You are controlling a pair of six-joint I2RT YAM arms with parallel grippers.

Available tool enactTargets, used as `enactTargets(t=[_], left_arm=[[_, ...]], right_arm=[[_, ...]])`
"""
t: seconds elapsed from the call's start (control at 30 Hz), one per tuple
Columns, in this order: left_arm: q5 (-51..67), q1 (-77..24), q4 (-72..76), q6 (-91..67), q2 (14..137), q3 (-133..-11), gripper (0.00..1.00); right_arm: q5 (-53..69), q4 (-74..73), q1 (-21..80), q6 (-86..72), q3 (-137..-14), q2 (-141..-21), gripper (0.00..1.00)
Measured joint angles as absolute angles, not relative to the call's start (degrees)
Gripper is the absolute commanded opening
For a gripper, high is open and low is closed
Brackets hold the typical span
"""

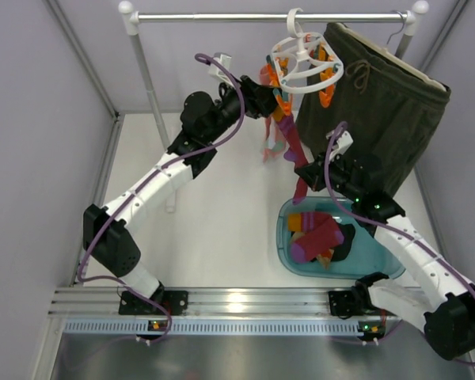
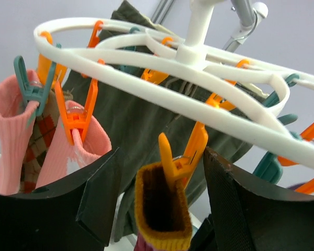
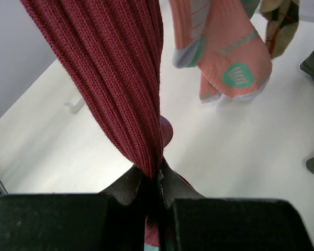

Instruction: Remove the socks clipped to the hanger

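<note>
A white ring-shaped hanger point(image 2: 120, 65) is hanging by its hook from a metal rail point(image 1: 222, 16) above a white counter point(image 1: 214, 222), with orange and teal clips dangling all around its rim. One orange clip point(image 2: 180, 157) is gripping the yellow-orange cuff of a long maroon sock point(image 3: 120, 78), which is hanging down from the hanger's near side. The right end effector point(image 3: 157, 180) is pinching this sock low on its length, its fingers pressed together on the ribbed fabric, apparently to draw the sock taut and keep hold of it once the clip lets go. The left end effector point(image 2: 161, 178) is raised just beneath the hanger with its fingers spread, one on each side of that clip and the cuff, touching neither; it appears to be lining up to squeeze the clip open. A pair of pink and teal socks point(image 3: 230, 68) is hanging from other clips just beyond. Below the right arm, a teal basin point(image 1: 289, 237) is holding several loose socks, probably the drop spot. Dark olive shorts point(image 1: 380, 103) are hanging behind the hanger.
</note>
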State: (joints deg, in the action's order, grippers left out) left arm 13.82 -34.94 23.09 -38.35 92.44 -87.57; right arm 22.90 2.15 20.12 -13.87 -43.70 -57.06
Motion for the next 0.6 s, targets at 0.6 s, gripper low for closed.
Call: enactTargets(t=[0.6], left_arm=[[13.21, -35.09, 21.74, -34.39, 96.18, -93.23, 0.49]], right_arm=[[15.18, 4.78, 25.82, -12.05, -43.62, -58.46, 0.0]])
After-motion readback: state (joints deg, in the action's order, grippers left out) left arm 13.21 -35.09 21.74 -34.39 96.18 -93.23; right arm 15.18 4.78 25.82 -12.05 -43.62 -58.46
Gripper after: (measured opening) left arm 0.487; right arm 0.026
